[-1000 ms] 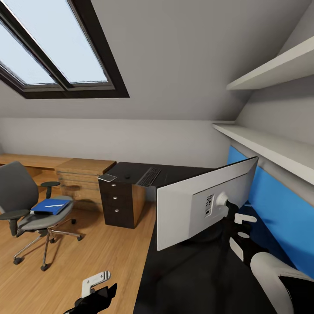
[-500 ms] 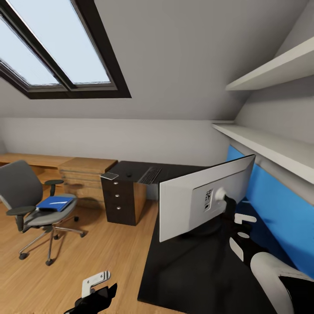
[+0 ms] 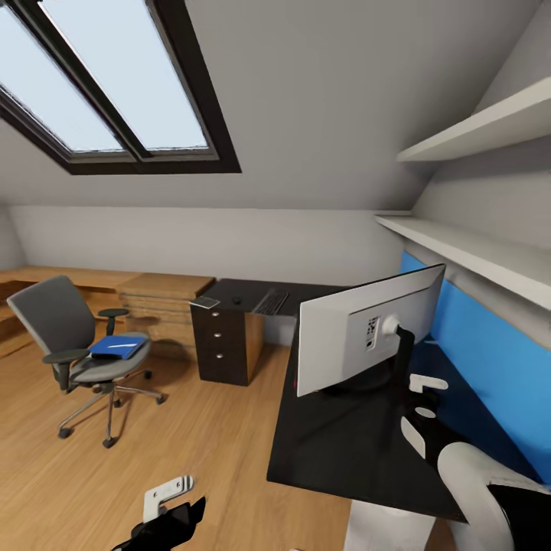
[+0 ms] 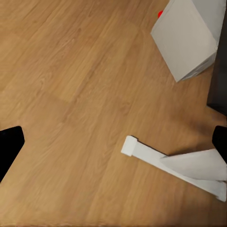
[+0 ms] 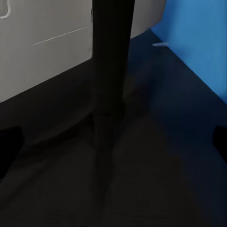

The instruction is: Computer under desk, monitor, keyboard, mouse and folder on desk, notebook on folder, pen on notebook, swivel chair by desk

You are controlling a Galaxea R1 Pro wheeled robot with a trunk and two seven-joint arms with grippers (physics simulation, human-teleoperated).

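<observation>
The monitor (image 3: 360, 337) stands on the black desk (image 3: 344, 459), its grey back toward me. My right gripper (image 3: 419, 409) is open just short of the monitor's thin stand (image 5: 111, 71), not touching it. At the desk's far end lie the keyboard (image 3: 272, 301), the mouse (image 3: 236, 301) and the grey notebook (image 3: 204, 303). The swivel chair (image 3: 57, 317) stands out on the floor at the left with the blue folder (image 3: 115, 347) on its seat and the white pen (image 3: 122, 344) on the folder. My left gripper (image 3: 170, 506) hangs open low over the floor, facing the computer (image 4: 191, 35).
A light wooden drawer cabinet (image 3: 164, 295) adjoins the desk's dark drawer unit (image 3: 222, 344). The white pedestal foot (image 4: 170, 163) lies on the wood floor (image 3: 184, 428) near the computer. Two shelves (image 3: 467, 256) run above a blue wall panel (image 3: 490, 367) at the right.
The whole view has shifted: the camera has backed away, so the desk's near edge now shows and the monitor and chair sit farther right. Both arms keep their pose.
</observation>
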